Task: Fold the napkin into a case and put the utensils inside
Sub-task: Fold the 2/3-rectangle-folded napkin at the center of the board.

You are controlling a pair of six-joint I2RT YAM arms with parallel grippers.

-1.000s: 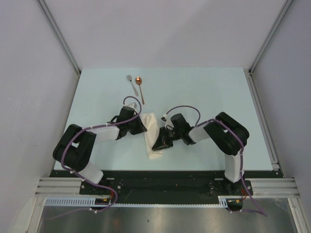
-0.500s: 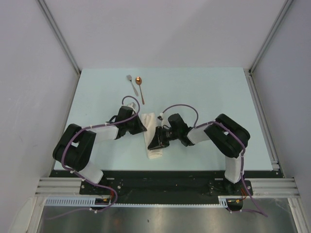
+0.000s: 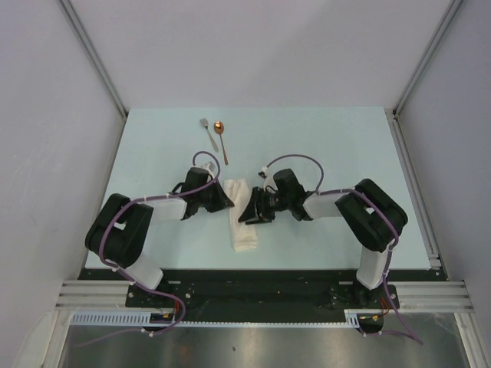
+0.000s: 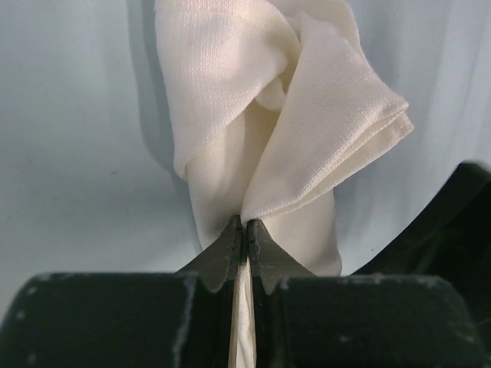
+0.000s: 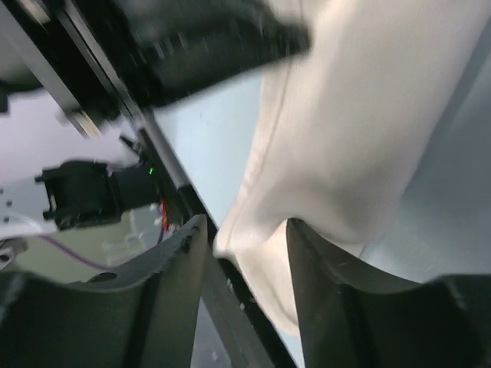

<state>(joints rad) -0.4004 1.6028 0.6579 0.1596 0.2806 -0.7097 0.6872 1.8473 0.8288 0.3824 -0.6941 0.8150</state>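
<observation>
The napkin (image 3: 242,218) lies mid-table as a narrow, long, layered cream strip, the case. My left gripper (image 3: 225,202) is at its far left edge, shut on a bunched corner of the cloth (image 4: 261,130), the cloth pinched at the tips (image 4: 245,227). My right gripper (image 3: 248,212) lies low over the strip's right side. Its jaws are open, and the napkin's edge (image 5: 337,146) shows in the gap between the fingers (image 5: 245,230). The utensils lie at the far side: a silver fork (image 3: 208,133) and a copper-bowled spoon (image 3: 222,139), side by side and untouched.
The black base rail (image 3: 253,280) runs just behind the near table edge, close to the napkin's near end. Grey walls and metal frame posts (image 3: 96,57) enclose the pale table (image 3: 345,146).
My right gripper has opened and let go of the napkin, shifting toward the far side. The strip's near end has straightened and lies flat. The left gripper has kept its hold.
</observation>
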